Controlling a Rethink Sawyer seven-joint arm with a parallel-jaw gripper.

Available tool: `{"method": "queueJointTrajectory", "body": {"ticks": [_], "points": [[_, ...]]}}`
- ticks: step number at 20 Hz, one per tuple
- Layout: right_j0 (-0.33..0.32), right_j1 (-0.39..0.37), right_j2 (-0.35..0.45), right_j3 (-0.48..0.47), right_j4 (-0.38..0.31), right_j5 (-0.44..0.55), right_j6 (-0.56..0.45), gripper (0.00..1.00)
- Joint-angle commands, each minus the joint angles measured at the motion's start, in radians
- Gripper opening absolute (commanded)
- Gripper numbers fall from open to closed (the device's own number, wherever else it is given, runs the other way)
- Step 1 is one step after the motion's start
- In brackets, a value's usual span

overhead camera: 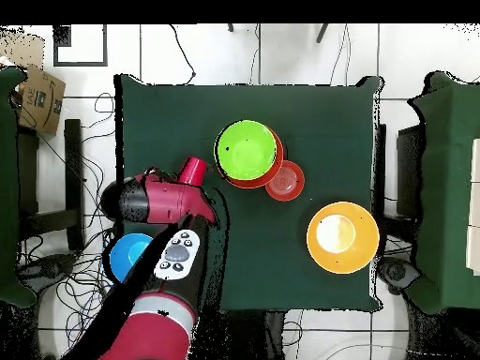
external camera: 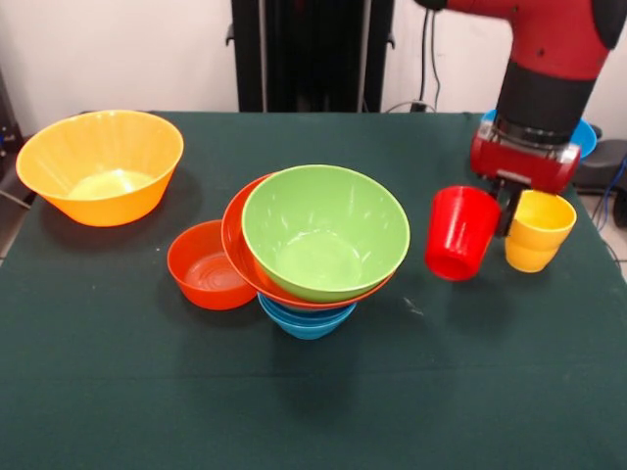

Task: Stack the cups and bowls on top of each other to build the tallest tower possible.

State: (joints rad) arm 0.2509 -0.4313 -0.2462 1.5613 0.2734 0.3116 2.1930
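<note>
No writing is readable in the front view. There the gripper hangs between the red cup and the yellow cup; it grips the red cup. The tower stands mid-table. Overhead, the arm hides the gripper.

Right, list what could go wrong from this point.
1. The tower looks unsteady: the green bowl and red-orange bowl sit tilted on a narrower blue bowl, so any added weight may tip them.
2. The red cup held in the gripper is close to the yellow cup; moving it could knock the other.
3. The small red-orange bowl touches the tower; moving it may disturb the pile.
</note>
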Motion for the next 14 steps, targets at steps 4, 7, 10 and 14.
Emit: {"method": "queueJointTrajectory", "body": {"ticks": [4,7,10,14], "points": [[0.007,-0.097,0.071,0.098,0.024,0.085,0.158,0.0],[-0.007,-0.121,0.079,0.113,0.021,0.102,0.144,0.0],[-0.012,-0.135,0.085,0.12,0.025,0.115,0.142,0.0],[-0.013,-0.146,0.078,0.112,0.028,0.156,0.144,0.0]]}}
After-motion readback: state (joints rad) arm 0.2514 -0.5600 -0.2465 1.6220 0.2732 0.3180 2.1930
